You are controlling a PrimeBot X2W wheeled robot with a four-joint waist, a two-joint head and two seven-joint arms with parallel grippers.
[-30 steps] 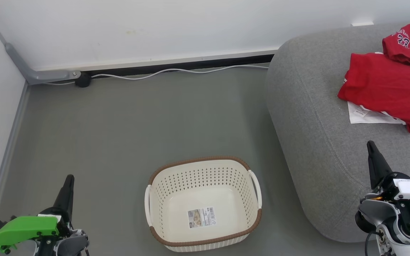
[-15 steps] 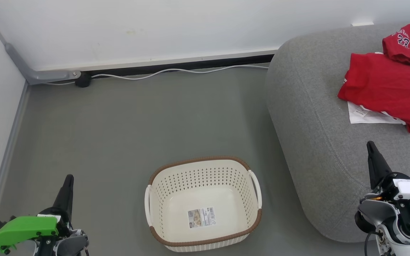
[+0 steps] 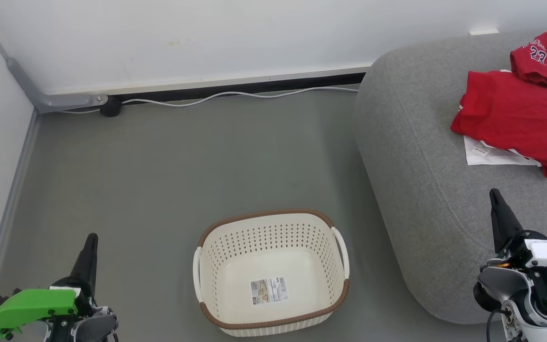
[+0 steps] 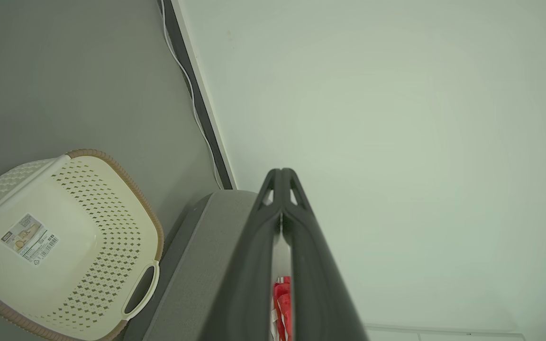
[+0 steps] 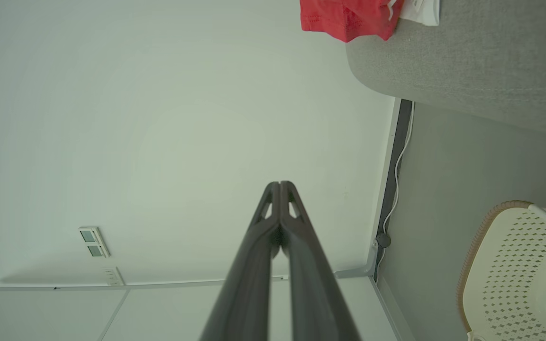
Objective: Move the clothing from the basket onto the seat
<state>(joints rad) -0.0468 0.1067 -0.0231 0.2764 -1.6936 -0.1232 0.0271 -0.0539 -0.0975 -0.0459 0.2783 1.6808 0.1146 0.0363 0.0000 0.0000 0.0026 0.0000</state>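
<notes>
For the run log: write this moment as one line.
basket empty, on floor; clothing on seat; left gripper jaws shut; right gripper jaws shut

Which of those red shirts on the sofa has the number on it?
The crumpled jersey farthest back, printed 23; the flatter red shirt in front of it shows no number.

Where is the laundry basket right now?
In the head view, the basket stands on the floor at lower centre, just left of the grey seat, apart from it.
</notes>
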